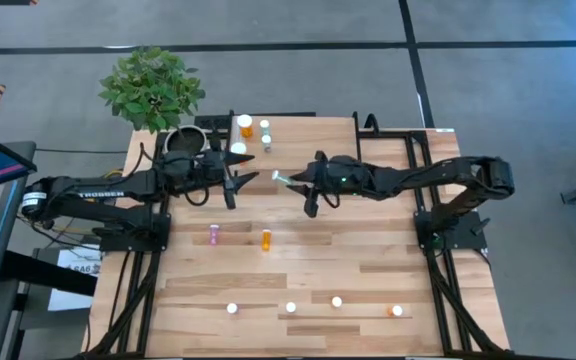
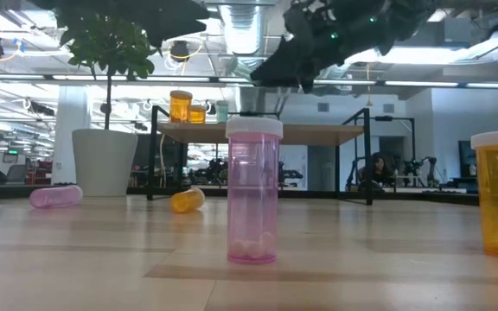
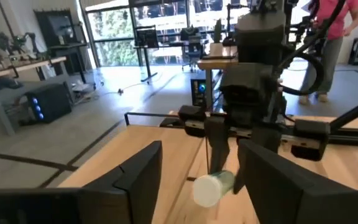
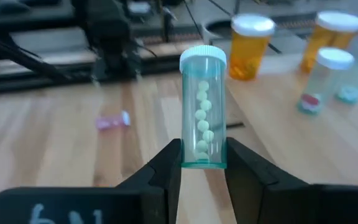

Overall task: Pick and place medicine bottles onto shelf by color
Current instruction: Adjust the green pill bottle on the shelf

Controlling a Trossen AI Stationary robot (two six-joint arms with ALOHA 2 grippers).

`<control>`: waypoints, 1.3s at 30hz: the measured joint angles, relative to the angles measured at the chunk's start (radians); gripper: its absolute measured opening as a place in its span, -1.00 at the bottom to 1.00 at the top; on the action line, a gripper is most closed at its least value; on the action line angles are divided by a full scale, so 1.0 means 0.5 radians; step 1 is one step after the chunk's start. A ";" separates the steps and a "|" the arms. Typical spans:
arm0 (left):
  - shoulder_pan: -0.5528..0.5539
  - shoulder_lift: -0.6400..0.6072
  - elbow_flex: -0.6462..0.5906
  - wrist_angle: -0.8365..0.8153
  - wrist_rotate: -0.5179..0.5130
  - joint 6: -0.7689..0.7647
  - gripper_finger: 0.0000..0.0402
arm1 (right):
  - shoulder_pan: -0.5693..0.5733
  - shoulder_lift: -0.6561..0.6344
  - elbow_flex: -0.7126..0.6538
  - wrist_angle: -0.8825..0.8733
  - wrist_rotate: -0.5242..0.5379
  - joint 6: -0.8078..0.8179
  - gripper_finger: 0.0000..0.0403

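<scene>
Right gripper [image 4: 202, 163] is holding a teal bottle [image 4: 203, 109] in its fingers near the shelf [image 1: 298, 125]; left gripper [image 3: 197, 171] is standing open. Four bottles are standing on the shelf, about six are waiting on the surface [image 1: 368, 250].

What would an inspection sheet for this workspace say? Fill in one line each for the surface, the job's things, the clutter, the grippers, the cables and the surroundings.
Surface: wooden table, bare planks around the bottles.
Job's things: shelf holds orange and pale bottles; a pink bottle and an orange bottle lie mid-table; four more stand along the near edge.
Clutter: potted plant at the far left corner.
Grippers: right gripper shut on a teal bottle above mid-table; left gripper open, facing it.
Cables: black leads by the left arm's base.
Surroundings: grey floor; a person stands beyond the table.
</scene>
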 joint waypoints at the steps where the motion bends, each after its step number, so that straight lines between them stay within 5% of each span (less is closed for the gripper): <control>1: 0.000 0.000 0.003 -0.001 0.002 -0.006 0.01 | -0.013 -0.014 -0.038 0.063 -0.041 0.001 -0.38; 13: 0.054 0.174 0.174 -0.162 0.176 -0.083 0.03 | -0.104 -0.047 -0.252 0.492 -0.272 0.032 -0.37; 29: 0.175 0.556 0.392 -0.399 0.528 -0.149 0.03 | -0.098 -0.063 -0.257 0.502 -0.334 0.023 -0.36; 39: 0.174 0.656 0.483 -0.419 0.581 -0.156 0.03 | -0.083 -0.063 -0.257 0.497 -0.344 0.017 -0.36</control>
